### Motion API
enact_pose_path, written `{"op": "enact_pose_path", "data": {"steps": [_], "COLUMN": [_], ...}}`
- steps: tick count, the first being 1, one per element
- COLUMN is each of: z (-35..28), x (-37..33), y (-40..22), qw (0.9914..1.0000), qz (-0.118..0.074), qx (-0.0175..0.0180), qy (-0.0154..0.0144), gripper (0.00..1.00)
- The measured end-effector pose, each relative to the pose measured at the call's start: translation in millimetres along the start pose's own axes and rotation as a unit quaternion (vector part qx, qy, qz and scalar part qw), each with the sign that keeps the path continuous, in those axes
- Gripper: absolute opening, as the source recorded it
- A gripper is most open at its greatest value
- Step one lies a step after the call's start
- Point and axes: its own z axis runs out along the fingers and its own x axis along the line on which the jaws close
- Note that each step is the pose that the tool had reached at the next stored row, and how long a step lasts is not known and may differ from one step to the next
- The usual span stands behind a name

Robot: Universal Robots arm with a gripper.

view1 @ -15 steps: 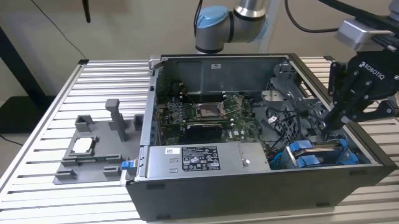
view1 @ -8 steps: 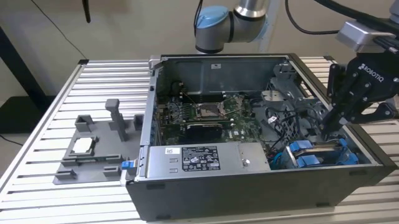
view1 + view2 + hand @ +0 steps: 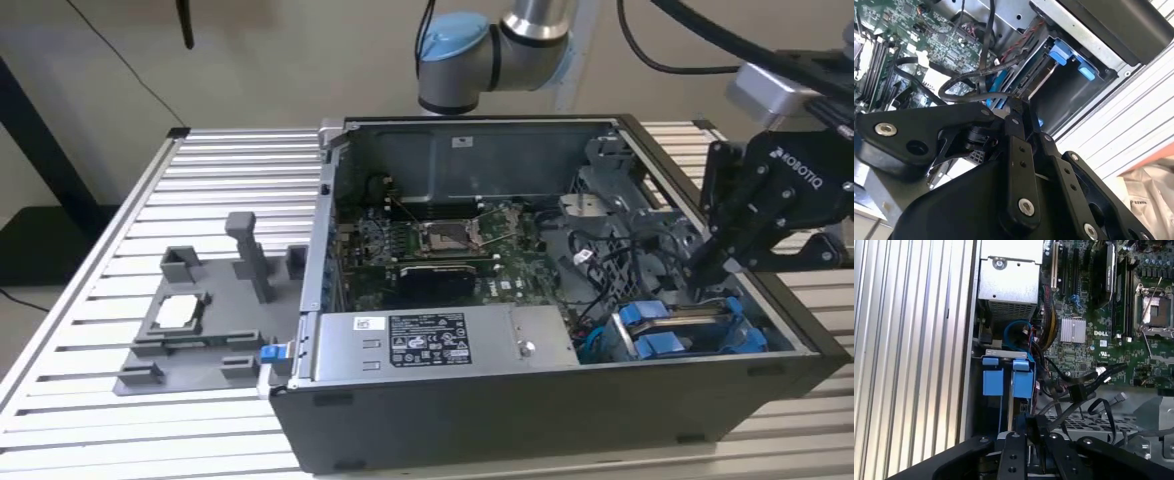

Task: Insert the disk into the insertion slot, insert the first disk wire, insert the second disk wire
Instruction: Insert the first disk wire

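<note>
The disk [image 3: 683, 318] sits in its blue carrier inside the insertion slot [image 3: 754, 345], at the case's front corner on the exterior view's right. The carrier's blue tabs [image 3: 1022, 380] stand up at the slot's edge, and they also show in the second wrist view [image 3: 1060, 52]. My gripper [image 3: 703, 272] reaches down into the case right beside the disk, fingers shut together. Both wrist views show the closed tips [image 3: 1029, 421] [image 3: 1015, 106] just off the slot. A black wire [image 3: 966, 90] loops up to the tips; whether it is pinched there is hidden.
Loose black wires with connectors [image 3: 1086, 387] hang over the motherboard [image 3: 454, 245]. The grey power-supply box [image 3: 427, 340] fills the case's front. A grey fixture tray with upright posts [image 3: 200, 320] stands on the slatted table [image 3: 227, 180] at the exterior view's left.
</note>
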Motion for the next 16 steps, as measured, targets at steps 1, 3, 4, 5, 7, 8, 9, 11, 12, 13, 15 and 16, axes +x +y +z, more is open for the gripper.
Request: {"op": "enact_pose_path", "data": {"steps": [1,3,4,5,7,8,9,11,12,13,15,16], "z": [0.1,1.0,1.3,1.8,2.9,3.5,4.9,8.3,9.9,11.8,14.0,14.7], "x": [0.8,1.6,2.2,2.7,3.5,3.9,4.4,5.4,5.9,6.5,7.0,7.2], "y": [0.0,0.5,0.9,1.2,1.9,2.2,2.1,1.7,1.5,1.4,1.1,1.0], "qw": [1.0,0.99996,0.99989,0.9998,0.99952,0.99936,0.99925,0.99921,0.9992,0.99918,0.99911,0.99905], "qz": [0.0,-0.001,-0.001,-0.002,-0.002,-0.003,-0.003,-0.001,0.001,0.004,0.011,0.014], "qx": [0.0005,0.0086,0.0145,0.0196,0.0309,0.0356,0.0386,0.0399,0.0401,0.0403,0.0408,0.0411], "qy": [-0.0024,-0.0021,-0.0016,-0.0013,-0.0005,-0.0002,-0.0002,-0.0002,-0.0004,-0.0007,-0.0013,-0.0016], "gripper": [0.19,0.19,0.19,0.19,0.19,0.19,0.19,0.19,0.19,0.19,0.19,0.19]}}
